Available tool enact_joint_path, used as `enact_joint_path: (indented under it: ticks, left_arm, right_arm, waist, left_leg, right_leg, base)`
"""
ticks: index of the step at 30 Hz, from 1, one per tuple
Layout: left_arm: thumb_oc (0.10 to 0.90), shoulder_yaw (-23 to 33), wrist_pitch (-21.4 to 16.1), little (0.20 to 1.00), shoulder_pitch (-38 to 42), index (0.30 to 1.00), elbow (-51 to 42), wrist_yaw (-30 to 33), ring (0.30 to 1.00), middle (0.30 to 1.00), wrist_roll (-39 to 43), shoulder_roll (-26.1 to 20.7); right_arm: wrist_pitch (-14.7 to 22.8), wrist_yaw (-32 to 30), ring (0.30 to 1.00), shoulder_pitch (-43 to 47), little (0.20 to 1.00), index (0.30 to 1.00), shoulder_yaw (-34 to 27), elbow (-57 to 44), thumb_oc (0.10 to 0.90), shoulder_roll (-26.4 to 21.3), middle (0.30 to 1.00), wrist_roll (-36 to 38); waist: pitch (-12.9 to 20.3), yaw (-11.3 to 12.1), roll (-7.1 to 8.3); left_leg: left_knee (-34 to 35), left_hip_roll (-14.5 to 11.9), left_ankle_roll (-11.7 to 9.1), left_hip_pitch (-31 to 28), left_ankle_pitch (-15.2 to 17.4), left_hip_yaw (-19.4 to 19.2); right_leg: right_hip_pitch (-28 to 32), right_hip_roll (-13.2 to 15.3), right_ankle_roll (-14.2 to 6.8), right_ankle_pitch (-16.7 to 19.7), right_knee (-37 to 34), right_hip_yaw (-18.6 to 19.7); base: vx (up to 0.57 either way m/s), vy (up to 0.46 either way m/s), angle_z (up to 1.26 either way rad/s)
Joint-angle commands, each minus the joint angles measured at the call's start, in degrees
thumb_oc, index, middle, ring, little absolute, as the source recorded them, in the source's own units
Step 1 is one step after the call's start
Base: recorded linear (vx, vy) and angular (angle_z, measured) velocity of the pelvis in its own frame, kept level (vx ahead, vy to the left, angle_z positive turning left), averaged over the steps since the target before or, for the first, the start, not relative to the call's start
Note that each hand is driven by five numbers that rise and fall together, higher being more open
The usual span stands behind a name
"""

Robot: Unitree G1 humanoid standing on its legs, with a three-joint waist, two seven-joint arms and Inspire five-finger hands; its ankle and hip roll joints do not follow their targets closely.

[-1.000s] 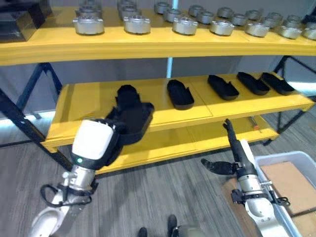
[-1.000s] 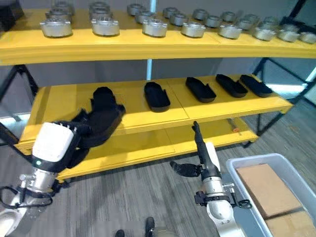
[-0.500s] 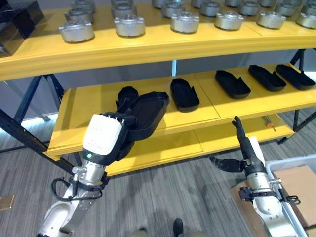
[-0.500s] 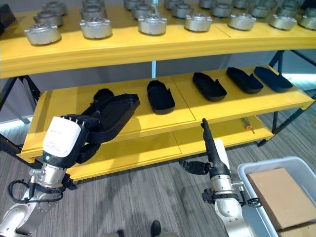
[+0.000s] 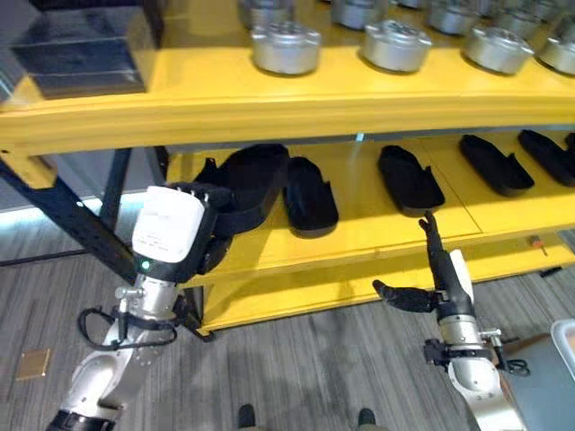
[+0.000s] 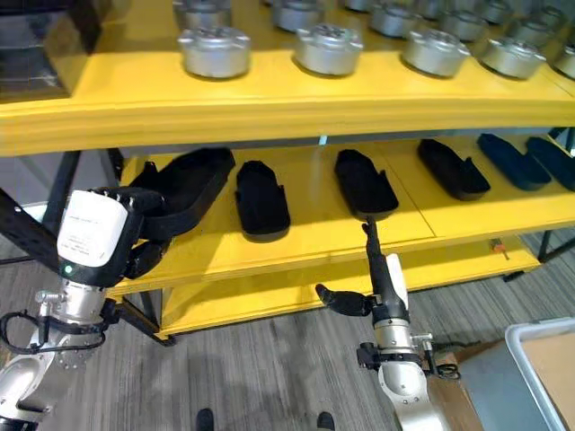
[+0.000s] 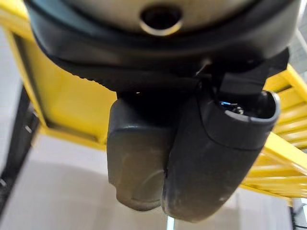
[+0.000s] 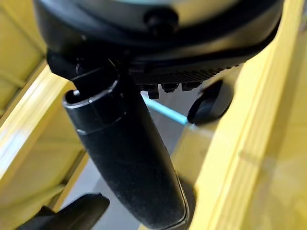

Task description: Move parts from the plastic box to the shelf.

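Observation:
My left hand [image 5: 214, 241] is shut on a long black moulded part [image 5: 250, 178], which lies over the left end of the middle yellow shelf [image 5: 377, 232]. It sits close beside another black part [image 5: 310, 194]; whether it rests on the shelf I cannot tell. Further black parts [image 5: 409, 178] lie in a row to the right. My right hand [image 5: 442, 272] hangs open in front of the shelf's edge, fingers straight and pointing up, thumb out to the side, holding nothing. A corner of the grey plastic box [image 6: 542, 357] shows at the lower right.
The top yellow shelf carries several round metal parts [image 5: 286, 47] and a black box [image 5: 83, 56] at its left end. Dark steel braces [image 5: 85, 224] slant down to the left of the shelves. Grey wood-look floor [image 5: 296, 377] lies below.
The view has shifted closer to the shelves. My left hand has carried the black part sideways over the middle shelf's left end. The right hand keeps its pose.

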State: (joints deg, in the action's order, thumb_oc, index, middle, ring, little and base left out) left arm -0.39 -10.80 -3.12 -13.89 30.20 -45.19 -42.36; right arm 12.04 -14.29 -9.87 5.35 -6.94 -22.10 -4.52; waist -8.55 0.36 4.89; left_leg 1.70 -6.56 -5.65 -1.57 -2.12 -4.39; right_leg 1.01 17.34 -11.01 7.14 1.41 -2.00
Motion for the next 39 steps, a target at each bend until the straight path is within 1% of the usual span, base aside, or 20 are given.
enact_joint_path:
  ticks: [1, 4, 6, 11, 12, 15, 16, 17, 18, 20, 23, 24, 27, 28, 35, 39]
  left_arm:
    - [0.400, 2.67, -0.64, 0.300, 5.25, 0.300, -5.45, 5.71, 0.300, 0.300, 0.91, 0.10]
    - [0.400, 3.12, 0.73, 0.300, 5.03, 0.300, -3.38, 5.79, 0.300, 0.300, -0.46, -0.15]
    - [0.400, 3.42, 2.61, 0.300, 4.42, 0.300, -1.10, 5.59, 0.300, 0.300, -1.83, -0.13]
    - [0.400, 3.44, 5.29, 0.300, 3.52, 0.300, 4.16, 4.82, 0.300, 0.300, -4.45, 0.94]
    - [0.400, 3.37, 5.29, 0.300, 3.58, 0.300, 4.29, 4.92, 0.300, 0.300, -4.48, 0.95]
    - [0.400, 2.93, 7.72, 0.300, 3.85, 0.300, 8.66, 4.00, 0.300, 0.300, -5.43, 1.51]
    - [0.400, 2.69, 9.32, 0.300, 4.43, 0.300, 11.66, 3.49, 0.300, 0.300, -6.05, 1.57]
    - [0.400, 2.39, 9.74, 0.300, 4.91, 0.300, 12.75, 3.26, 0.300, 0.300, -6.17, 1.76]
    - [0.400, 1.28, 11.88, 0.300, 6.71, 0.300, 16.84, 1.93, 0.300, 0.300, -6.57, 2.05]
    - [0.400, 0.89, 13.55, 0.300, 7.61, 0.300, 20.54, 1.52, 0.300, 0.300, -6.34, 2.45]
    - [0.400, 1.53, 15.50, 0.300, 9.27, 0.300, 22.85, 2.06, 0.300, 0.300, -6.50, 2.39]
    - [0.400, 2.14, 16.73, 0.300, 10.13, 0.300, 24.12, 2.49, 0.300, 0.300, -6.75, 2.03]
    - [0.400, 2.82, 17.53, 0.300, 10.91, 0.300, 24.74, 2.90, 0.300, 0.300, -6.50, 1.75]
    - [0.400, 2.60, 18.42, 0.300, 12.12, 0.300, 26.08, 2.69, 0.300, 0.300, -6.46, 1.59]
    - [0.400, -0.85, 19.47, 0.300, 17.41, 0.300, 30.34, 1.38, 0.300, 0.300, -7.16, 0.13]
    - [0.400, -2.29, 20.08, 0.300, 19.82, 0.300, 32.78, 0.93, 0.300, 0.300, -6.58, 0.14]
  right_arm:
    - [3.62, -1.42, 1.000, 3.96, 1.000, 1.000, -4.20, -5.92, 0.900, -3.55, 1.000, -1.95]
    - [3.21, -1.19, 1.000, 3.81, 1.000, 1.000, -4.10, -5.70, 0.900, -3.23, 1.000, -2.20]
    - [2.91, -1.00, 1.000, 3.56, 1.000, 1.000, -4.24, -5.34, 0.900, -3.09, 1.000, -2.37]
    - [2.27, 0.17, 1.000, 2.58, 1.000, 1.000, -4.44, -4.95, 0.900, -2.90, 1.000, -2.84]
    - [2.28, 0.18, 1.000, 2.56, 1.000, 1.000, -4.44, -4.96, 0.900, -2.90, 1.000, -2.84]
    - [1.76, 0.68, 1.000, 2.37, 1.000, 1.000, -4.51, -4.76, 0.900, -3.00, 1.000, -2.84]
    - [1.61, 1.02, 1.000, 2.21, 1.000, 1.000, -4.60, -4.66, 0.900, -3.08, 1.000, -2.61]
    - [1.54, 1.21, 1.000, 2.26, 1.000, 1.000, -4.53, -4.62, 0.900, -3.08, 1.000, -2.60]
    - [1.16, 1.75, 1.000, 2.60, 1.000, 1.000, -4.22, -4.66, 0.900, -3.24, 1.000, -2.52]
    - [1.04, 2.08, 1.000, 2.82, 1.000, 1.000, -3.85, -4.81, 0.900, -3.41, 1.000, -2.44]
    - [1.06, 2.53, 1.000, 3.28, 1.000, 1.000, -3.47, -5.18, 0.900, -3.68, 1.000, -2.30]
    - [1.00, 2.62, 1.000, 3.74, 1.000, 1.000, -3.16, -5.26, 0.900, -3.90, 1.000, -2.19]
    - [1.02, 2.68, 1.000, 4.23, 1.000, 1.000, -2.86, -5.34, 0.900, -4.21, 1.000, -2.09]
    - [0.94, 2.79, 1.000, 4.53, 1.000, 1.000, -2.79, -5.46, 0.900, -4.54, 1.000, -1.82]
    - [0.90, 3.51, 1.000, 5.45, 1.000, 1.000, -1.92, -6.05, 0.900, -5.54, 1.000, -1.35]
    - [0.96, 3.51, 1.000, 5.71, 1.000, 1.000, -1.70, -6.16, 0.900, -5.77, 1.000, -1.27]
  waist:
    - [6.28, -2.15, -0.21]
    - [6.66, -1.99, 0.54]
    - [6.76, -1.92, 0.95]
    - [6.93, -1.95, 1.58]
    - [6.94, -1.94, 1.57]
    - [6.81, -2.09, 1.85]
    - [6.65, -2.27, 1.98]
    - [6.56, -2.32, 2.05]
    - [5.91, -2.62, 2.25]
    - [5.43, -2.86, 2.43]
    - [4.28, -2.89, 2.82]
    - [3.24, -2.89, 3.15]
    - [2.21, -2.85, 3.38]
    - [1.13, -2.87, 3.52]
    - [-1.43, -3.76, 3.33]
    - [-2.01, -4.16, 3.34]
  left_leg:
    - [-2.12, -4.69, 0.03, 2.68, -0.22, 0.94]
    - [-2.11, -4.11, 0.42, 2.39, 0.49, 0.59]
    - [-1.81, -3.84, 0.62, 2.04, 0.67, 0.18]
    - [-0.78, -3.93, 0.71, 0.96, 0.78, -0.74]
    - [-0.72, -3.93, 0.71, 0.91, 0.76, -0.76]
    - [-0.15, -4.11, 0.57, 0.57, 0.60, -0.99]
    - [0.29, -4.37, 0.43, 0.39, 0.36, -1.22]
    - [0.53, -4.47, 0.36, 0.28, 0.27, -1.31]
    - [0.99, -4.86, 0.13, 0.30, -0.13, -1.50]
    - [1.31, -5.12, -0.07, 0.09, 0.09, -1.73]
    - [1.66, -5.57, -0.34, 0.42, -0.36, -2.02]
    - [1.81, -5.89, -0.56, 0.80, -0.65, -2.17]
    - [1.73, -6.09, -0.66, 1.27, -0.80, -2.23]
    - [1.64, -6.14, -0.73, 1.73, -0.92, -2.26]
    - [1.07, -6.10, -0.83, 2.98, -1.00, -2.44]
    - [0.84, -6.06, -0.82, 3.45, -1.03, -2.54]
  right_leg:
    - [-0.53, -1.63, -1.27, -4.82, 1.09, 1.05]
    - [-0.29, -1.17, -1.51, -4.00, 0.05, 1.05]
    - [-0.17, -1.03, -1.68, -3.55, -0.60, 1.25]
    - [0.00, -1.13, -1.81, -3.16, -1.53, 1.24]
    - [0.02, -1.13, -1.81, -3.16, -1.55, 1.24]
    - [0.13, -1.33, -1.74, -3.16, -2.02, 1.14]
    - [0.12, -1.57, -1.70, -3.26, -2.16, 1.10]
    - [0.11, -1.65, -1.70, -3.29, -2.20, 0.98]
    - [-0.09, -2.00, -1.64, -3.46, -2.38, 0.80]
    - [-0.07, -2.20, -1.64, -3.95, -2.61, 0.71]
    - [-0.80, -2.58, -1.62, -3.84, -2.85, 0.80]
    - [-1.23, -2.80, -1.55, -3.80, -2.95, 0.80]
    - [-1.78, -2.99, -1.45, -3.73, -2.89, 0.78]
    - [-2.30, -3.06, -1.37, -3.60, -2.86, 0.89]
    - [-3.77, -3.00, -1.32, -3.31, -2.48, 1.21]
    - [-4.45, -2.98, -1.32, -3.15, -2.28, 1.52]
  base:
    - [0.10, 0.105, -0.05]
    - [0.07, 0.044, -0.09]
    - [0.05, 0.032, -0.22]
    - [0.05, 0.010, -0.15]
    - [0.00, 0.000, 0.00]
    - [0.03, -0.001, -0.02]
    - [0.04, -0.009, 0.00]
    - [0.00, 0.000, 0.00]
    - [0.04, -0.023, 0.03]
    - [0.01, -0.008, 0.02]
    - [-0.04, -0.023, -0.01]
    - [-0.07, -0.040, -0.09]
    - [-0.06, -0.023, -0.06]
    - [-0.05, 0.000, -0.10]
    - [-0.05, 0.013, -0.03]
    - [-0.02, 0.012, -0.08]
